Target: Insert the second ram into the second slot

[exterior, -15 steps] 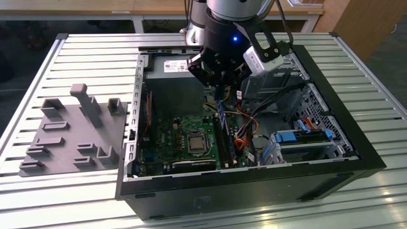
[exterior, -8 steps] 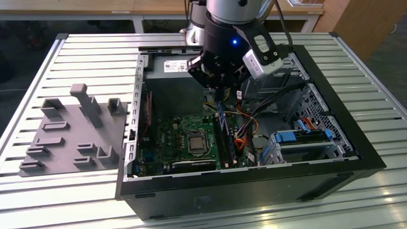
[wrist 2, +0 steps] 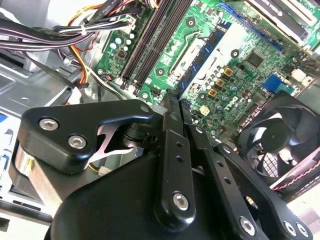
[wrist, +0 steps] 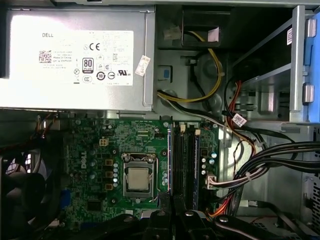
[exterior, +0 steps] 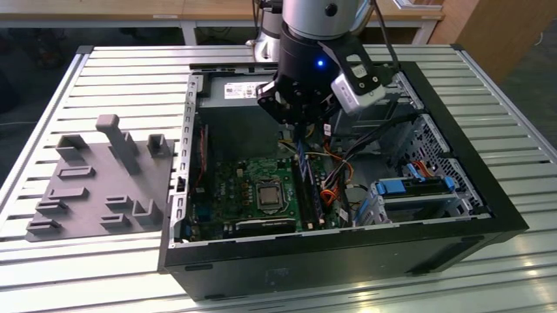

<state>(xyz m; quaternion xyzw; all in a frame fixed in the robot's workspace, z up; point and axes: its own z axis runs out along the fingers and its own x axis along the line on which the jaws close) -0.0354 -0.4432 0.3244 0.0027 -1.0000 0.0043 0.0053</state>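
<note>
My gripper (exterior: 299, 124) reaches down into the open computer case (exterior: 348, 257). Its fingers are shut on the second ram (wrist: 170, 160), a thin blue stick seen edge-on. In the exterior view the ram (exterior: 302, 160) hangs upright below the fingers, above the motherboard. The long dark memory slots (wrist: 184, 160) lie just beside the stick's line in the first wrist view. In the second wrist view the stick (wrist 2: 202, 62) runs out from the closed fingertips (wrist 2: 171, 112) across the processor socket, with the slots (wrist 2: 150, 40) off to one side.
A silver power supply (wrist: 75, 55) sits at the case's far end. The processor socket (wrist: 137, 180) lies beside the slots, and a black fan (wrist 2: 280, 135) lies beyond it. Cable bundles (wrist: 270, 160) and a drive cage (exterior: 418, 189) crowd the exterior view's right. A grey fixture plate (exterior: 96, 182) lies outside, on that view's left.
</note>
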